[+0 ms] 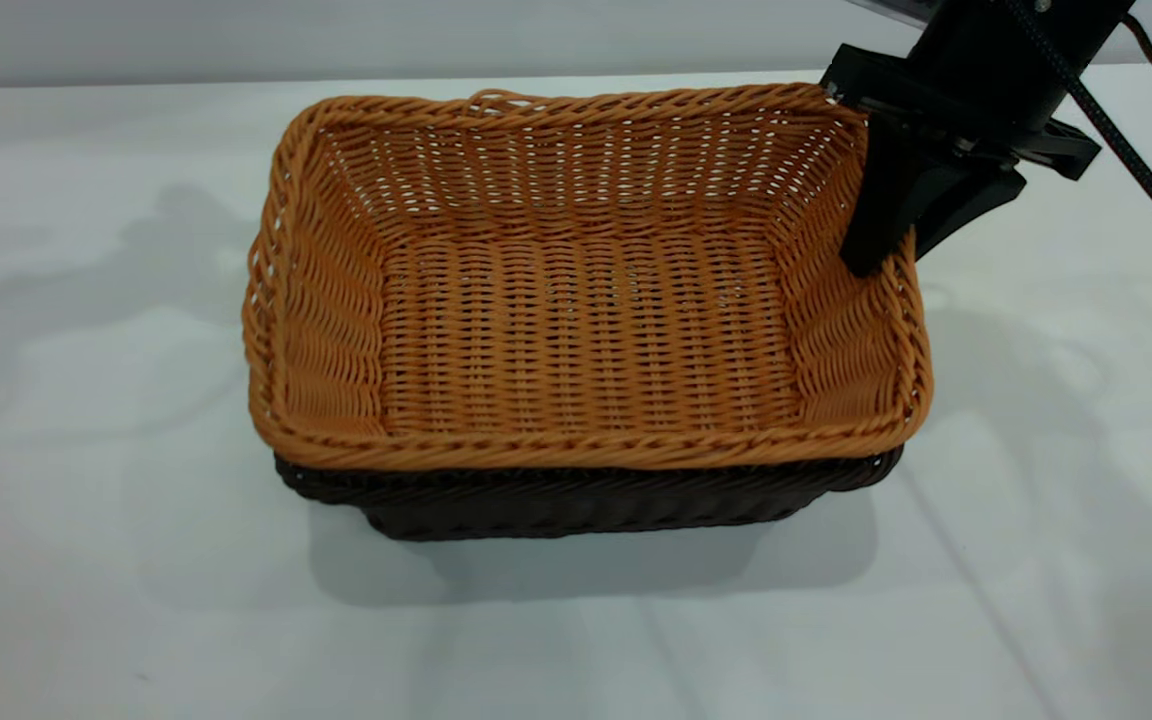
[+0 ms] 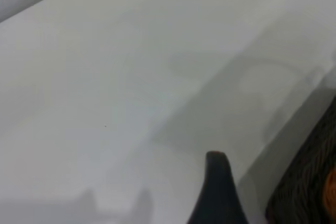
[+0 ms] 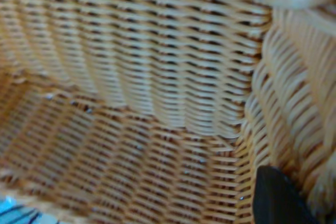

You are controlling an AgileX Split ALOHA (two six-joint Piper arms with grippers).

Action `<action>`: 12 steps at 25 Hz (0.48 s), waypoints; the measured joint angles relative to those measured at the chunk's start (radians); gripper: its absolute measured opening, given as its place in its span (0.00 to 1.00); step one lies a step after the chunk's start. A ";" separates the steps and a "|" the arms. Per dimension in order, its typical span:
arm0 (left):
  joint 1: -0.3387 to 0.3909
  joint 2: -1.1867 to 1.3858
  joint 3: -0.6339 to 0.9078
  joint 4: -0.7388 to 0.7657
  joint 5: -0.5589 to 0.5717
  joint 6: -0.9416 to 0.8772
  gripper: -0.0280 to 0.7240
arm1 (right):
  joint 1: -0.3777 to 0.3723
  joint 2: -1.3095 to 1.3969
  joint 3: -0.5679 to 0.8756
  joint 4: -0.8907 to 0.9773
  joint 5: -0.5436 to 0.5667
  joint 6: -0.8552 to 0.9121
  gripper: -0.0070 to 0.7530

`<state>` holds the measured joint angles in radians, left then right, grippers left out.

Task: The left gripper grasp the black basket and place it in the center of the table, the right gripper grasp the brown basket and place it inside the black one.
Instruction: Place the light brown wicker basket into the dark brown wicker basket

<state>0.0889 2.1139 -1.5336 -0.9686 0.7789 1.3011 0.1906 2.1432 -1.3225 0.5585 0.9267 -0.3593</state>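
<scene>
Sitting nested in black basket [image 1: 576,505] mid-table: brown basket [image 1: 586,290], dark rim peeking out beneath | straddling brown basket's right wall: right gripper [image 1: 901,245], one finger inside, one outside, pinching rim | hovering beside black basket over bare top: left gripper [image 2: 218,192], spread open | lying underneath: white table [image 1: 86,500], shadows falling across it

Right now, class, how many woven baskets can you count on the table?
2. The brown basket sits nested inside the black basket, near the middle of the table; only the black one's rim and front wall show beneath it. Nothing suggests a third, though one could be hidden underneath.
</scene>
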 joint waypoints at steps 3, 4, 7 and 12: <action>0.000 0.000 0.000 0.000 0.001 0.000 0.69 | 0.000 0.000 0.000 -0.048 -0.018 0.061 0.24; 0.000 0.000 0.000 0.000 0.001 0.000 0.69 | 0.000 0.000 0.000 -0.061 -0.019 0.072 0.29; 0.000 0.000 0.000 0.000 0.002 0.000 0.69 | 0.000 0.005 0.000 -0.076 -0.025 0.085 0.45; 0.000 -0.004 0.000 0.001 0.002 0.000 0.69 | 0.000 0.005 -0.029 -0.095 0.016 0.086 0.68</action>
<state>0.0889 2.1094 -1.5336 -0.9675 0.7811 1.3011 0.1906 2.1480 -1.3515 0.4636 0.9425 -0.2736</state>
